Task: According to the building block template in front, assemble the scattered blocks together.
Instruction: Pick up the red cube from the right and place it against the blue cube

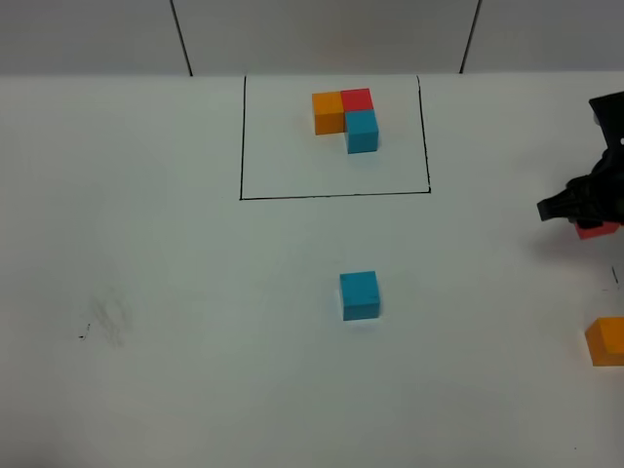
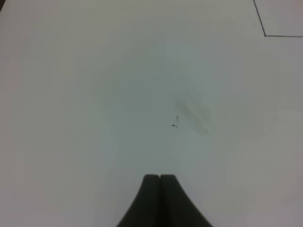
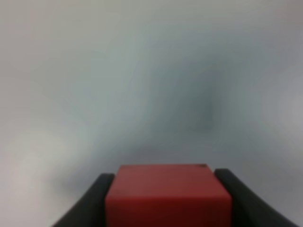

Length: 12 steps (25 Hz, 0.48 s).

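Note:
The building block template (image 1: 347, 120), an orange, red and blue L, sits inside a black drawn rectangle at the back centre. A loose blue cube (image 1: 359, 295) rests on the table in the middle. A loose orange cube (image 1: 606, 341) lies at the right edge. My right gripper (image 1: 585, 216) is at the far right, shut on the red cube (image 3: 168, 195), which fills the space between its fingers (image 3: 90, 203); only a sliver of that red cube (image 1: 597, 230) shows under the arm from above. My left gripper (image 2: 160, 178) is shut with nothing in it, over bare table.
The white table (image 1: 156, 244) carries a faint grey smudge (image 1: 107, 320) at the left, which also shows as a smudge (image 2: 191, 111) ahead of the left gripper. A corner of the black rectangle (image 2: 265, 34) reaches into the left wrist view.

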Each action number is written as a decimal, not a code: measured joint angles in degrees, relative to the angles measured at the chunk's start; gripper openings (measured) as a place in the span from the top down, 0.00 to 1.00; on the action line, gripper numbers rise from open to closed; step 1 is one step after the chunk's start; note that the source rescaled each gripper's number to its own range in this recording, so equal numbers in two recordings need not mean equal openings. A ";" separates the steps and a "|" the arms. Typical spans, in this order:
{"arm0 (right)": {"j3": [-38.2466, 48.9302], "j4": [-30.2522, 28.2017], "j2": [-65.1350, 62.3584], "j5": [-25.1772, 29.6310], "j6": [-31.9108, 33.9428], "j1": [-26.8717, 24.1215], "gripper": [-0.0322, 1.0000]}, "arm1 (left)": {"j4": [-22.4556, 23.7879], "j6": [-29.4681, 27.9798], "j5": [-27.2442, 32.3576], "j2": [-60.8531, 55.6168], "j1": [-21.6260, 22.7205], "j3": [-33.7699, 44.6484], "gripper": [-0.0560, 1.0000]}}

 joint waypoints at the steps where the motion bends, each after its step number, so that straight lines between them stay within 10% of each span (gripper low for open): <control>1: -1.19 0.40 -0.36 1.11 0.00 0.82 0.55 | 0.00 0.00 0.00 0.00 0.00 0.00 0.95; 12: -13.44 6.12 -0.87 6.88 -0.02 12.74 0.55 | 0.00 0.00 0.00 0.00 0.00 0.00 0.95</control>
